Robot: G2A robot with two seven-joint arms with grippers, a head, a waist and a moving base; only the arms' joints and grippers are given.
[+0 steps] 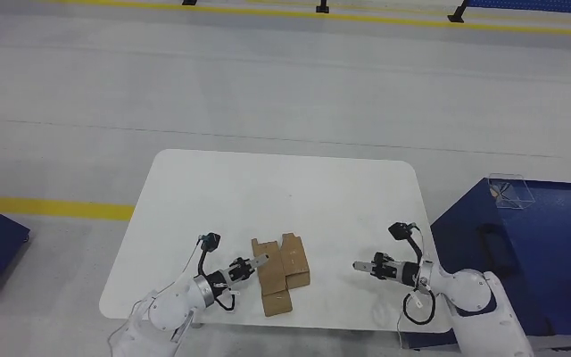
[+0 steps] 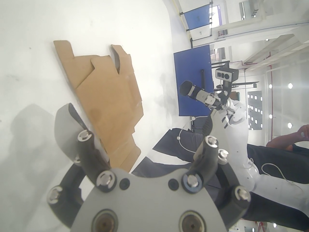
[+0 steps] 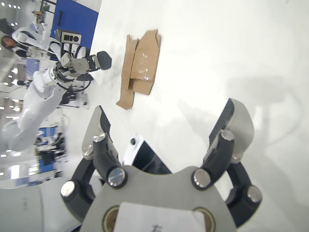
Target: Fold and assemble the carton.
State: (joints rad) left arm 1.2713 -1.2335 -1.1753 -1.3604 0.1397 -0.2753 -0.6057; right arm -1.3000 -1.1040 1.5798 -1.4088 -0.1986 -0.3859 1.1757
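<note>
A flattened brown cardboard carton (image 1: 281,272) lies by the front edge of a white table (image 1: 268,178), about midway along it. The left gripper (image 1: 259,261) sits at the carton's left side, its fingers (image 2: 65,126) spread wide, one above the cardboard's edge. Towards the right edge, well apart, the right gripper (image 1: 359,266) hovers with fingers wide open.

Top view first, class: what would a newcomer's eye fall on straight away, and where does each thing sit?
A flattened brown carton lies on the white table, near the edge closest to the robot. The left hand sits open right at the carton's side. The right hand hangs open on the carton's other side, well apart from it and pointing toward it.
</note>
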